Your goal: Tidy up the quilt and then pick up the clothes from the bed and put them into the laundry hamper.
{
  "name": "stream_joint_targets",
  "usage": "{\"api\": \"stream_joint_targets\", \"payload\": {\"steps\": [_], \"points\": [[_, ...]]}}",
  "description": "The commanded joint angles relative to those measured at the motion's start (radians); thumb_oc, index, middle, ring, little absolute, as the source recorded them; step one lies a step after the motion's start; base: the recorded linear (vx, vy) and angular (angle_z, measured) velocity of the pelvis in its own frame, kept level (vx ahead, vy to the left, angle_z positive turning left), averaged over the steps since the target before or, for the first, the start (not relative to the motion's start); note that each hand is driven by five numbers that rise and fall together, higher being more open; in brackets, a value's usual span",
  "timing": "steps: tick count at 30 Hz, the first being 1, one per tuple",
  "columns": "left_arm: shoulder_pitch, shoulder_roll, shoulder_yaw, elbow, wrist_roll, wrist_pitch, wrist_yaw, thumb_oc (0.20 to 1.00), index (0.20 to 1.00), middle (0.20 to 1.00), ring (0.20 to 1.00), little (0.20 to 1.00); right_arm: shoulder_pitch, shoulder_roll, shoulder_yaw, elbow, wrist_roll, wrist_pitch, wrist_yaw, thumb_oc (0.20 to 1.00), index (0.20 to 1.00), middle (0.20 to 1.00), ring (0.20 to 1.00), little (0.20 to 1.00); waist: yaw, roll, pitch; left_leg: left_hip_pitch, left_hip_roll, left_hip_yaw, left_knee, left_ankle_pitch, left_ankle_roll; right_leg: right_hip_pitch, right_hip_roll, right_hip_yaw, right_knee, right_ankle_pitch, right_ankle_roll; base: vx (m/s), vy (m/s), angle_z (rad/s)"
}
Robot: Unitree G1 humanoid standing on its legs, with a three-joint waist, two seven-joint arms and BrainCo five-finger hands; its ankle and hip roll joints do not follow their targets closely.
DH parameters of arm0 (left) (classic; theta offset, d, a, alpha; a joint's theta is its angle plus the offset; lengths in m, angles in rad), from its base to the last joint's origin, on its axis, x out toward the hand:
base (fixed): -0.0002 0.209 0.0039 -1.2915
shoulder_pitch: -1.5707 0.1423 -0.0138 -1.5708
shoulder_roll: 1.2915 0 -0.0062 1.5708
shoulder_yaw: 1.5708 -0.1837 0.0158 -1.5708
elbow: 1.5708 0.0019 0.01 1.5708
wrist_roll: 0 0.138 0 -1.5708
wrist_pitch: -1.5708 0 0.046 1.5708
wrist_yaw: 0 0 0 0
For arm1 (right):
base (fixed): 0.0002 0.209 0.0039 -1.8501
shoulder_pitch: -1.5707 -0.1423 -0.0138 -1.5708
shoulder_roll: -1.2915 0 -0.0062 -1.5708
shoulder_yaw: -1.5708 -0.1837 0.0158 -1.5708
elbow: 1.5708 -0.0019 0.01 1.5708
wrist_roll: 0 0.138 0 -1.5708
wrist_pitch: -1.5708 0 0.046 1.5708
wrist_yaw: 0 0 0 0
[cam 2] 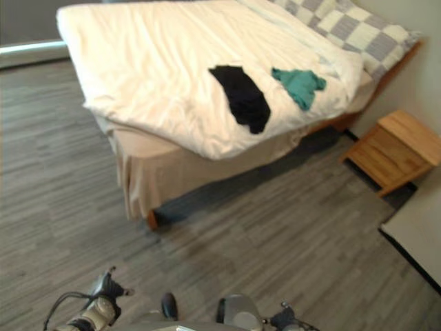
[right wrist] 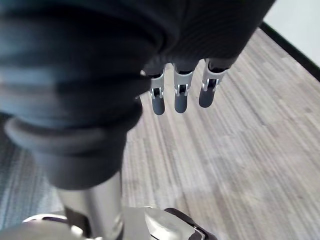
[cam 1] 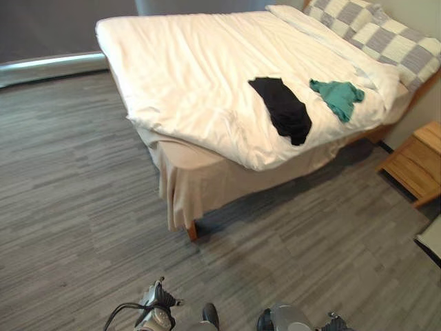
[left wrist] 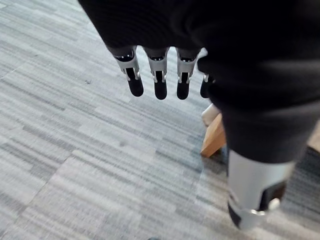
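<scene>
A white quilt (cam 1: 193,69) lies spread over the bed, hanging over its near edge. On it, near the right side, lie a black garment (cam 1: 282,107) and a crumpled teal garment (cam 1: 337,96) beside it. I stand on the floor a little way from the bed's near corner. My left hand (left wrist: 160,82) hangs over the grey floor with straight fingers and holds nothing. My right hand (right wrist: 182,95) likewise hangs over the floor, fingers straight and empty.
Checkered pillows (cam 1: 386,38) rest at the head of the bed, far right. A wooden nightstand (cam 1: 420,162) stands right of the bed. A pale flat surface with a dark edge (cam 2: 420,227) lies at the right. The bed's wooden leg (cam 1: 191,231) shows at its near corner.
</scene>
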Motion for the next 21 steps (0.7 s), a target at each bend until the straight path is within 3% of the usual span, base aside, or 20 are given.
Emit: {"api": "stream_joint_targets", "payload": {"steps": [1,2,6,8,9,10,11,14,15,16,17,19,21], "points": [[-0.012,0.015,0.013,-0.007,0.052,-0.004,0.007,1.000,1.000,1.000,1.000,1.000,-0.058,-0.030,-0.020,-0.010,0.003,-0.005,-0.004,1.000,1.000,1.000,1.000,1.000,-0.020,-0.007,0.055,0.033,0.052,-0.008,-0.004,-0.101,-0.119,0.096,-0.003,0.079,-0.392,0.188,0.050,0.56,-0.296,0.54],[-0.021,0.015,0.014,-0.003,0.061,-0.002,0.009,1.000,1.000,1.000,1.000,1.000,-0.059,-0.032,-0.022,0.001,0.010,0.003,0.007,1.000,1.000,1.000,1.000,1.000,-0.033,-0.008,0.046,0.055,0.056,-0.028,-0.004,-0.125,-0.135,0.072,-0.019,0.145,-0.479,0.240,0.080,0.34,-0.199,0.57],[0.003,0.008,0.020,0.006,0.060,-0.011,0.014,1.000,1.000,1.000,1.000,1.000,-0.052,-0.031,-0.012,0.001,0.001,0.001,0.011,1.000,1.000,1.000,1.000,1.000,-0.036,-0.004,0.031,0.120,0.063,-0.036,-0.004,-0.146,-0.143,0.071,-0.021,0.138,-0.453,0.258,0.073,0.38,-0.227,0.61],[0.036,-0.018,0.121,-0.017,-0.118,-0.048,0.066,1.000,1.000,1.000,1.000,1.000,-0.036,-0.042,0.003,0.004,-0.020,-0.006,0.008,1.000,1.000,1.000,1.000,1.000,-0.020,0.010,0.031,0.099,0.078,-0.078,0.131,-0.167,-0.155,0.143,-0.017,0.099,-0.492,0.249,0.045,0.30,-0.321,0.27],[0.035,-0.034,0.164,-0.025,-0.207,-0.061,0.089,1.000,1.000,1.000,1.000,1.000,-0.041,-0.050,0.006,0.004,-0.028,-0.006,0.002,1.000,1.000,1.000,1.000,1.000,-0.012,0.005,0.045,0.035,0.083,-0.102,0.236,-0.145,-0.172,0.168,-0.023,0.083,-0.512,0.249,0.031,0.06,-0.175,0.67],[0.035,-0.034,0.164,-0.025,-0.207,-0.061,0.089,1.000,1.000,1.000,1.000,1.000,-0.041,-0.050,0.006,0.004,-0.028,-0.006,0.002,1.000,1.000,1.000,1.000,1.000,-0.012,0.005,0.044,0.034,0.082,-0.102,0.236,-0.145,-0.172,0.167,-0.023,0.083,-0.512,0.249,0.031,0.00,-0.208,0.81],[0.032,-0.062,0.231,-0.069,-0.338,-0.091,0.144,1.000,1.000,1.000,1.000,1.000,-0.055,-0.074,0.004,0.011,-0.047,-0.001,-0.012,1.000,1.000,1.000,1.000,1.000,0.000,-0.002,0.074,-0.067,0.099,-0.096,0.332,-0.116,-0.186,0.218,-0.039,0.035,-0.545,0.225,0.016,0.03,-0.118,0.72],[0.047,-0.070,0.276,-0.124,-0.397,-0.114,0.184,1.000,1.000,1.000,1.000,1.000,-0.046,-0.084,0.006,0.025,-0.078,0.009,-0.014,1.000,1.000,1.000,1.000,1.000,0.003,0.012,0.056,-0.079,0.091,-0.066,0.217,-0.099,-0.176,0.238,-0.039,0.005,-0.549,0.199,0.020,0.12,-0.014,0.50],[0.071,-0.045,0.308,-0.240,-0.408,-0.140,0.260,1.000,1.000,1.000,1.000,1.000,-0.018,-0.097,-0.001,0.021,-0.105,0.003,-0.029,1.000,1.000,1.000,1.000,1.000,0.006,0.042,0.040,-0.051,0.095,-0.056,0.108,-0.064,-0.180,0.249,-0.032,-0.016,-0.542,0.193,0.022,0.19,0.080,0.40],[0.080,-0.038,0.324,-0.302,-0.410,-0.147,0.273,1.000,1.000,1.000,1.000,1.000,-0.005,-0.091,-0.002,0.014,-0.100,0.003,-0.026,1.000,1.000,1.000,1.000,1.000,0.001,0.048,0.032,-0.040,0.094,-0.055,0.071,-0.054,-0.178,0.248,-0.029,-0.019,-0.539,0.191,0.020,0.19,0.079,0.27],[0.082,-0.038,0.325,-0.305,-0.409,-0.146,0.273,1.000,1.000,1.000,1.000,1.000,-0.004,-0.091,-0.001,0.014,-0.100,0.003,-0.026,1.000,1.000,1.000,1.000,1.000,0.001,0.048,0.031,-0.037,0.094,-0.055,0.066,-0.051,-0.178,0.248,-0.029,-0.019,-0.539,0.191,0.020,0.08,0.062,0.12],[0.071,0.034,0.355,-0.485,-0.375,-0.179,0.325,1.000,1.000,1.000,1.000,1.000,0.043,-0.080,-0.029,-0.010,-0.079,-0.011,-0.041,1.000,1.000,1.000,1.000,1.000,-0.011,0.051,0.019,-0.016,0.082,-0.055,0.002,-0.029,-0.187,0.251,-0.032,-0.026,-0.536,0.196,0.026,0.11,0.067,0.03],[0.060,0.071,0.393,-0.573,-0.392,-0.196,0.337,1.000,1.000,1.000,1.000,1.000,0.060,-0.070,-0.023,-0.016,-0.081,-0.012,-0.038,1.000,1.000,1.000,1.000,1.000,-0.017,0.052,0.006,-0.005,0.084,-0.046,-0.004,-0.043,-0.184,0.250,-0.031,-0.017,-0.538,0.199,0.031,0.13,0.046,0.06]]}}
